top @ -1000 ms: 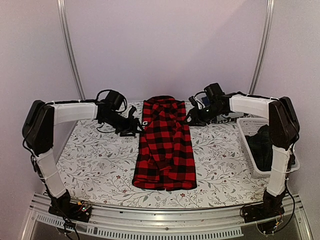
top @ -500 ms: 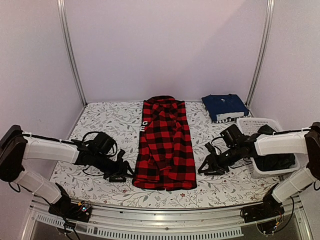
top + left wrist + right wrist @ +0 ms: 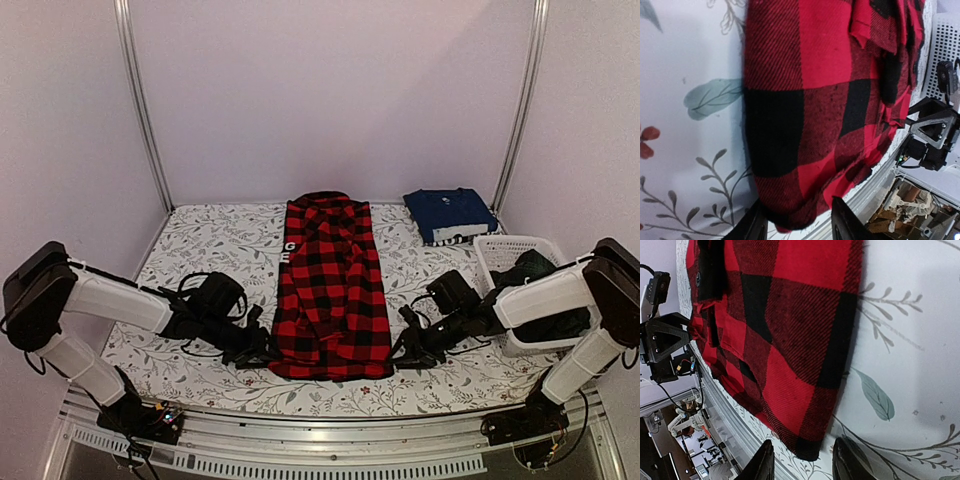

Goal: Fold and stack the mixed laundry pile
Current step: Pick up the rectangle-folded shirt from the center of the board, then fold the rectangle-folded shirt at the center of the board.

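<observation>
Where left tool [image 3: 265, 352], right tool [image 3: 402, 356] straddle flannel shirt [image 3: 330, 280] near corners, both closing.

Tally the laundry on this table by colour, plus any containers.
Red-and-black checked shirt: 1
Navy folded garment: 1
White basket: 1
Dark garment inside it: 1
Total: 4

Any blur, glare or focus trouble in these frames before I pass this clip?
Top external: evenly lit, no glare, the flannel shirt sharp, only soft shadows under the arms. Left wrist: the shirt's weave is crisp, but the left gripper at the bottom edge is dark and out of focus. Right wrist: likewise, cloth sharp, the right gripper blurred at the bottom edge.
</observation>
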You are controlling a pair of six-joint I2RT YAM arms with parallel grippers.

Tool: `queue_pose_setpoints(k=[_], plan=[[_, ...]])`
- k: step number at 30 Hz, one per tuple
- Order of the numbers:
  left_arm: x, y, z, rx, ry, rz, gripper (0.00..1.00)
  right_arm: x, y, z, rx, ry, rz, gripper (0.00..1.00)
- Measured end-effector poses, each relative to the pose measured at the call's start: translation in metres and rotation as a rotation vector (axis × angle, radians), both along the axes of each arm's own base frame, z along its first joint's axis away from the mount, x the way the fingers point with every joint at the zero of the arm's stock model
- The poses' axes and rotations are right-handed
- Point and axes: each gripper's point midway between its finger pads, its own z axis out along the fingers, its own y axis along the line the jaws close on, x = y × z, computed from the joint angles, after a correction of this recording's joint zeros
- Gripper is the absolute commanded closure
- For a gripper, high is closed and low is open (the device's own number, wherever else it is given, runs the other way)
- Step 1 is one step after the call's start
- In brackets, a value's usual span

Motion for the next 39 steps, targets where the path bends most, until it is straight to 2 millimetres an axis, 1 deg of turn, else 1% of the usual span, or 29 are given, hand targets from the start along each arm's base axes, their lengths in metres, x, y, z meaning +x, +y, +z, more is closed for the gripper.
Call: queue_pose_setpoints(k=[4, 10, 11, 16, 20, 24, 27, 29, 31, 33, 35, 36, 39], plan=[[0.0, -0.008, -0.002, -0.009, 0.004, -0.009, 0.68, 0.002, 0.005, -0.001, 0.013, -0.005, -0.002, 0.69], [-0.006, -0.01, -0.005, 0.0, 0.016, -0.005, 0.81, 0.002, 0.005, -0.006, 0.006, 0.004, -0.004, 0.99], [-0.007, -0.01, -0.006, 0.002, 0.017, -0.004, 0.84, 0.002, 0.005, -0.007, 0.003, 0.005, -0.004, 1.0], [-0.016, -0.011, -0.009, 0.015, 0.028, -0.015, 0.99, 0.0, 0.004, -0.005, 0.004, -0.002, -0.002, 1.0], [-0.028, -0.017, -0.01, 0.026, 0.032, -0.05, 1.0, -0.008, 0.003, 0.007, 0.023, -0.022, 0.01, 1.0], [-0.052, -0.023, -0.007, 0.042, 0.044, -0.105, 1.0, -0.026, 0.006, 0.024, 0.055, -0.044, 0.05, 1.0], [-0.075, -0.029, 0.004, 0.041, 0.048, -0.159, 1.0, -0.044, 0.006, 0.034, 0.078, -0.044, 0.079, 1.0], [-0.083, -0.03, 0.015, 0.029, 0.043, -0.166, 1.0, -0.051, 0.003, 0.041, 0.092, -0.044, 0.078, 1.0], [-0.083, -0.029, 0.028, 0.009, 0.028, -0.155, 1.0, -0.052, 0.0, 0.054, 0.113, -0.064, 0.063, 1.0], [-0.078, -0.029, 0.043, -0.023, 0.0, -0.131, 1.0, -0.049, 0.0, 0.068, 0.141, -0.098, 0.05, 1.0], [-0.072, -0.03, 0.053, -0.048, -0.017, -0.113, 1.0, -0.043, 0.003, 0.081, 0.163, -0.127, 0.038, 1.0], [-0.067, -0.031, 0.057, -0.056, -0.022, -0.103, 1.0, -0.037, 0.006, 0.088, 0.173, -0.142, 0.031, 1.0], [-0.043, -0.03, 0.059, -0.052, -0.028, -0.065, 1.0, -0.014, 0.015, 0.101, 0.18, -0.17, 0.014, 1.0]])
